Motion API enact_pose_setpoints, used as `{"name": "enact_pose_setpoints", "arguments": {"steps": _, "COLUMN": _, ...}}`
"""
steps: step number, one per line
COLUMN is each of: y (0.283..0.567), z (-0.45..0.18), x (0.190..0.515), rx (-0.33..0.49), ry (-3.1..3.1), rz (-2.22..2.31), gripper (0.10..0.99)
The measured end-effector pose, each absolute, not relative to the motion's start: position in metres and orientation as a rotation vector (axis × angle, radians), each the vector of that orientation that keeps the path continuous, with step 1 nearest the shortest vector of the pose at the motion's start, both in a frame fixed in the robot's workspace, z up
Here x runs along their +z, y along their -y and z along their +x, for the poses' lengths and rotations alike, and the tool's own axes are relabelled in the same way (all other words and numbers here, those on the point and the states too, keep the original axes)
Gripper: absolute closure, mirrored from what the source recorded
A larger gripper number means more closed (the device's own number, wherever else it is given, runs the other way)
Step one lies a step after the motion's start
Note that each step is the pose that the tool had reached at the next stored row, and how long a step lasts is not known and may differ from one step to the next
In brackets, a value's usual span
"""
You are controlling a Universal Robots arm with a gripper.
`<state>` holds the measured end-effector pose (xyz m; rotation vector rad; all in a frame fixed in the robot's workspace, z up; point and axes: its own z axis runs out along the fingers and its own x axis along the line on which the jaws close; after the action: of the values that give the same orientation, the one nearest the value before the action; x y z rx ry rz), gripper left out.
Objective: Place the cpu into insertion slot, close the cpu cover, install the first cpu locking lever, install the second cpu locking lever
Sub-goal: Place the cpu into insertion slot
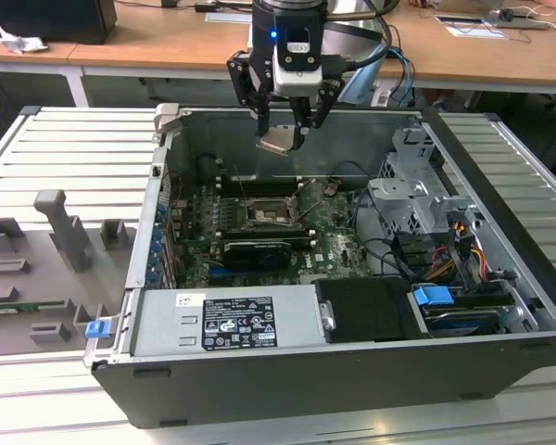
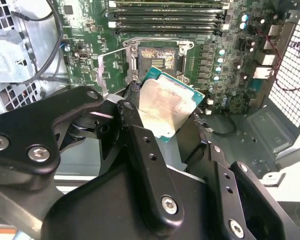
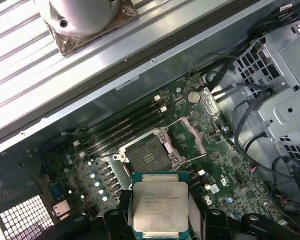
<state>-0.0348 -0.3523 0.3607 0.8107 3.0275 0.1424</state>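
The cpu [image 3: 160,206] is held clamped by its edges between the fingers of the gripper [image 1: 284,132]. It is suspended inside the open computer case [image 1: 259,389], well above the insertion slot [image 1: 264,215], which lies uncovered on the green motherboard [image 3: 225,165]. For a good placement, the chip's edges are judged to need squaring with the socket's rim, followed by a level, straight lowering without sliding. The height gap is shown in the exterior view, while the chip's outline is better compared against the slot's open square in the first wrist view.
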Motion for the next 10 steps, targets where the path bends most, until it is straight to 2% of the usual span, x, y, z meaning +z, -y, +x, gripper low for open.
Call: {"name": "enact_pose_setpoints", "arguments": {"steps": 10, "y": 0.3523, "z": -0.0348, "x": 0.3592, "rx": 0.142, "ry": -3.001, "rz": 0.894, "gripper": 0.549}}
